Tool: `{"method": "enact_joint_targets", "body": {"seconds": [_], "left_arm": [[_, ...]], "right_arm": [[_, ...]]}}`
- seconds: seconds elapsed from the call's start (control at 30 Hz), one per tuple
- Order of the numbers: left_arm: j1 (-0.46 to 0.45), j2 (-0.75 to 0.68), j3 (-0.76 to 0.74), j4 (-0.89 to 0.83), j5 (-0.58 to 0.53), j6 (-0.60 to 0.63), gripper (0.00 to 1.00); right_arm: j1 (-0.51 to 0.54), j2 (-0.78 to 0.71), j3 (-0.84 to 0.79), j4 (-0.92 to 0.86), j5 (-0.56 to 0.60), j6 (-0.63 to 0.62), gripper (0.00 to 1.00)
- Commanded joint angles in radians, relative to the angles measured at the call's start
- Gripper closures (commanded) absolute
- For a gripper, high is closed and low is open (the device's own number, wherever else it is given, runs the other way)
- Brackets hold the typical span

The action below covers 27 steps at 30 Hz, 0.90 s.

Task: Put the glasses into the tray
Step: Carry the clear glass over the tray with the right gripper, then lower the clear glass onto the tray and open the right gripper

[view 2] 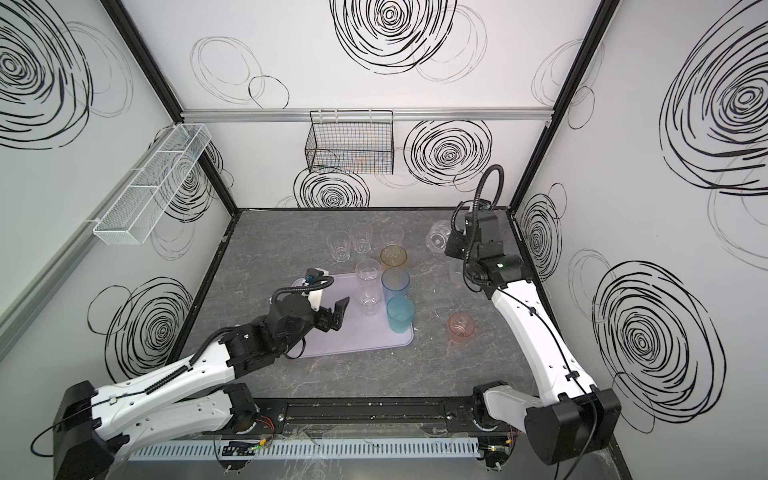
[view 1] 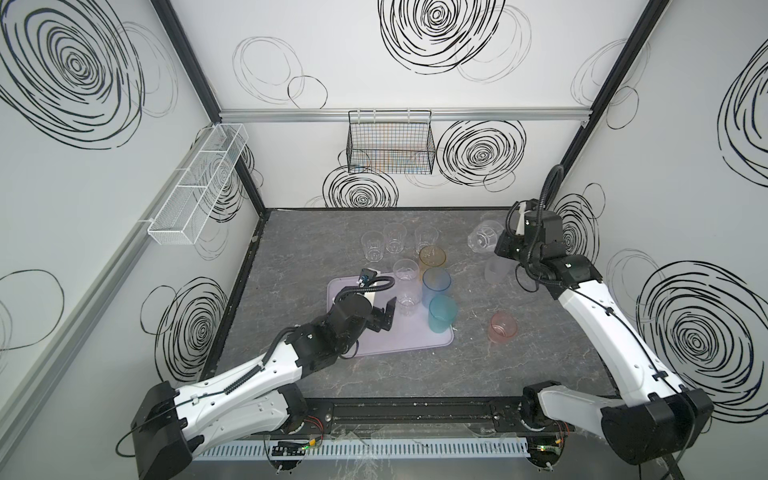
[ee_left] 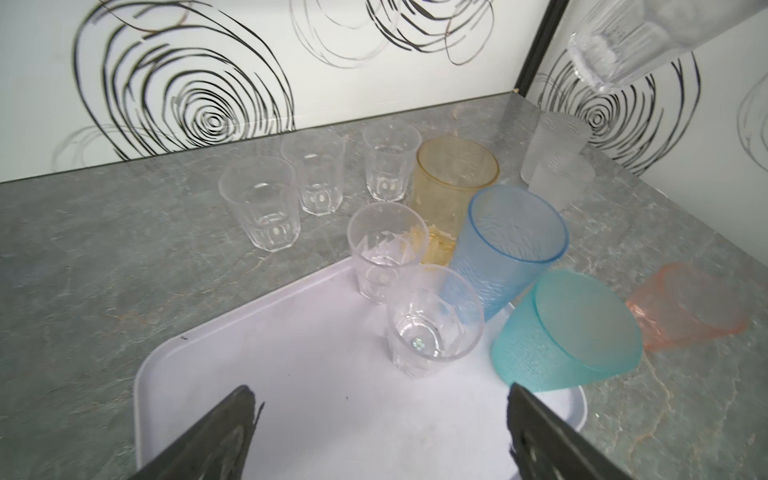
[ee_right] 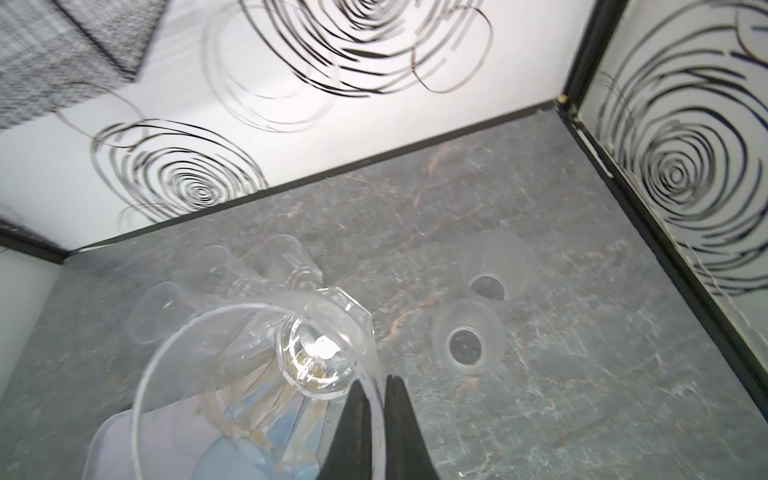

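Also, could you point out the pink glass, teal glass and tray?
pink glass (view 1: 501, 331), in a top view, inner base.
teal glass (view 1: 439, 326), in a top view, side wall.
tray (view 1: 407, 337), in a top view, bare floor.

Both top views: high over the near edge, looking down and far across the whole table (view 1: 540, 353). Left wrist: low, close over tray (ee_left: 291, 395), facing far-right. Right wrist: close, above the far right, facing far. Wrist views share frosted glasses (ee_left: 557, 166), tray, held clear glass (ee_right: 324, 353).
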<state>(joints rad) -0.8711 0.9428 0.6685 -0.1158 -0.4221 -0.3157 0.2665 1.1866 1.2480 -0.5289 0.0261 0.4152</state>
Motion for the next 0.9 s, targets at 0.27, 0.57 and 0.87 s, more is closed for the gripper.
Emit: {"method": "enact_joint_targets", "body": {"seconds": [0.27, 0.57, 0.87], "left_arm": [[0.173, -0.188, 0.026, -0.267, 0.017, -0.057, 0.02], [0.254, -0.285, -0.094, -0.27, 0.107, -0.168, 0.01], [0.225, -0.22, -0.163, -0.155, 0.156, -0.216, 0.0]], "right_arm": [[0.536, 0.075, 0.049, -0.093, 0.035, 0.112, 0.95], [0.735, 0.142, -0.102, -0.049, 0.061, 0.188, 0.95], [0.79, 0.276, -0.183, -0.038, 0.131, 0.215, 0.96]]}}
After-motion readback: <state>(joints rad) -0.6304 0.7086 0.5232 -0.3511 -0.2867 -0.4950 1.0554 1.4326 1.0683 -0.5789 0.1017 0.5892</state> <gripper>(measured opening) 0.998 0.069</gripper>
